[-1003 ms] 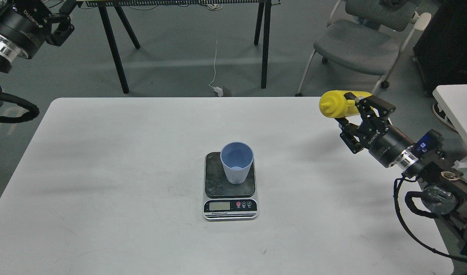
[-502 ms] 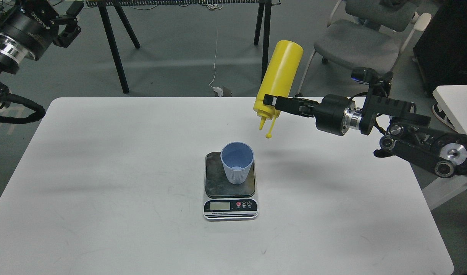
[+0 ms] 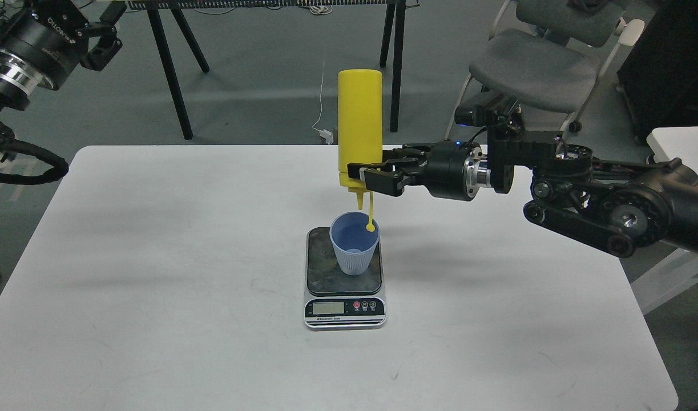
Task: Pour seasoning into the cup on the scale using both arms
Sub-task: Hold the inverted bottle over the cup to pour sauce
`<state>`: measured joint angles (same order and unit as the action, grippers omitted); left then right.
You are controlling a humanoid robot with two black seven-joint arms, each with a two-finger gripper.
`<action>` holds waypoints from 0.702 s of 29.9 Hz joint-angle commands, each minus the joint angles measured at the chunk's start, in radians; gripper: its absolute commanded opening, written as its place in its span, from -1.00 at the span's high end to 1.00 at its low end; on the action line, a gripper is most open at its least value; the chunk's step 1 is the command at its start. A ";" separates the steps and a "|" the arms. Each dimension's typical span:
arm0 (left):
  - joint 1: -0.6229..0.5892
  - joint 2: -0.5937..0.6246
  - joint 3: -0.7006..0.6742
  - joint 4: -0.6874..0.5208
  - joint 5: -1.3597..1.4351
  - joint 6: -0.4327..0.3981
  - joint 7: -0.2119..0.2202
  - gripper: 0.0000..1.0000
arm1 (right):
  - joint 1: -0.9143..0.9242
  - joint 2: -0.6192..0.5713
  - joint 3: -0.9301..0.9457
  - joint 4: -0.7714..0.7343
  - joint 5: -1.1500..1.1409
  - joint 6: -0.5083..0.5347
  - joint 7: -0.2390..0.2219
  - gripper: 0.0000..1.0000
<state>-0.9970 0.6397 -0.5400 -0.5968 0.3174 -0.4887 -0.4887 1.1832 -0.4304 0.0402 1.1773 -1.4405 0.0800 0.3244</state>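
The yellow seasoning bottle (image 3: 359, 120) hangs upside down, its nozzle pointing straight down just above the light blue cup (image 3: 354, 242). Its small cap dangles on a tether at the cup's right rim. My right gripper (image 3: 364, 174) comes in from the right and is shut on the bottle near its nozzle end. The cup stands upright on the dark platform of the scale (image 3: 344, 285) at the table's middle. My left gripper (image 3: 100, 31) is raised at the top left, far from the table, fingers apart and empty.
The white table (image 3: 154, 274) carries only the scale and cup. Black legs of another table (image 3: 169, 68) and a grey chair (image 3: 531, 63) stand on the floor behind. A second white surface (image 3: 682, 148) shows at the right edge.
My right arm has swung left with the bottle, turning it from tilted to fully upside down and bringing its nozzle over the cup. The left arm has hardly moved.
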 commanded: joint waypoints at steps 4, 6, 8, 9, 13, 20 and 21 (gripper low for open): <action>0.000 0.000 -0.003 0.000 -0.006 0.000 0.000 -0.89 | 0.012 0.032 -0.029 -0.042 -0.069 -0.011 -0.015 -0.19; 0.000 -0.002 -0.003 0.000 -0.006 0.000 0.000 -0.89 | 0.018 0.033 -0.033 -0.045 -0.069 -0.011 -0.015 -0.19; 0.000 -0.002 -0.003 0.000 -0.006 0.000 0.000 -0.89 | 0.018 0.047 -0.034 -0.047 -0.069 -0.011 -0.016 -0.19; 0.000 0.000 -0.003 0.000 -0.006 0.000 0.000 -0.89 | 0.018 0.051 -0.034 -0.048 -0.069 -0.011 -0.016 -0.19; 0.000 0.003 -0.002 0.000 -0.006 0.000 0.000 -0.89 | 0.015 0.070 -0.034 -0.051 -0.069 -0.011 -0.018 -0.20; 0.000 0.008 -0.001 0.000 -0.006 0.000 0.000 -0.89 | 0.018 0.088 -0.036 -0.061 -0.067 -0.011 -0.018 -0.21; 0.000 0.008 -0.001 0.000 -0.006 0.000 0.000 -0.89 | 0.018 0.088 -0.036 -0.062 -0.064 -0.011 -0.018 -0.21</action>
<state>-0.9971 0.6473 -0.5411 -0.5963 0.3114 -0.4886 -0.4887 1.1987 -0.3451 0.0046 1.1168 -1.5094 0.0688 0.3067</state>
